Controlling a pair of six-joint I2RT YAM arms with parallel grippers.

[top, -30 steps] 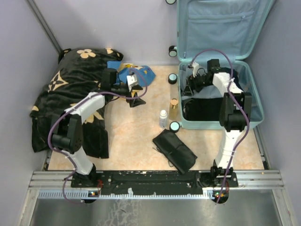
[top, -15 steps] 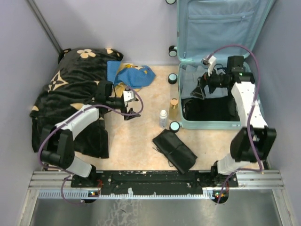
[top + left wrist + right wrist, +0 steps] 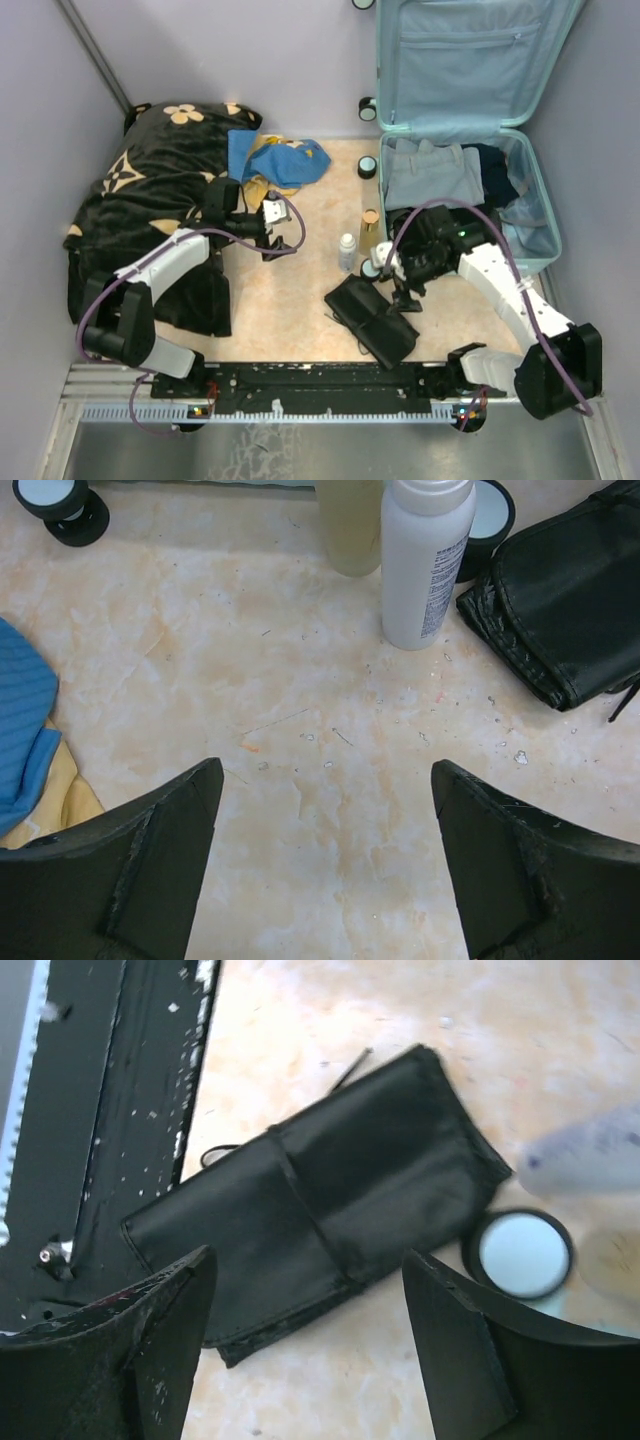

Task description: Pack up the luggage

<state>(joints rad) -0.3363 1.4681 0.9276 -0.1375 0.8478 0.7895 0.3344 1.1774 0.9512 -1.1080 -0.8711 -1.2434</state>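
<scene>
The pale mint-blue luggage (image 3: 541,232) lies open at the back right, its lid (image 3: 470,60) against the wall. A grey garment (image 3: 432,172) and dark clothes (image 3: 497,166) lie in it. My right gripper (image 3: 405,295) is open and empty, low over the black pouch (image 3: 370,320), which fills the right wrist view (image 3: 320,1210) between the open jaws of that gripper (image 3: 308,1257). My left gripper (image 3: 275,240) is open and empty over bare floor. In its wrist view the gripper (image 3: 328,770) faces a white bottle (image 3: 425,560) and an amber bottle (image 3: 350,525).
A blue and yellow cloth (image 3: 280,160) lies at the back, beside the black blanket with tan flowers (image 3: 150,190). The white bottle (image 3: 346,252) and amber bottle (image 3: 369,230) stand by the suitcase wheel (image 3: 371,267). Walls close in both sides.
My right gripper has come out of the luggage, leaving the grey garment inside, and swung down to the black pouch. My left gripper has drawn back from the blue cloth.
</scene>
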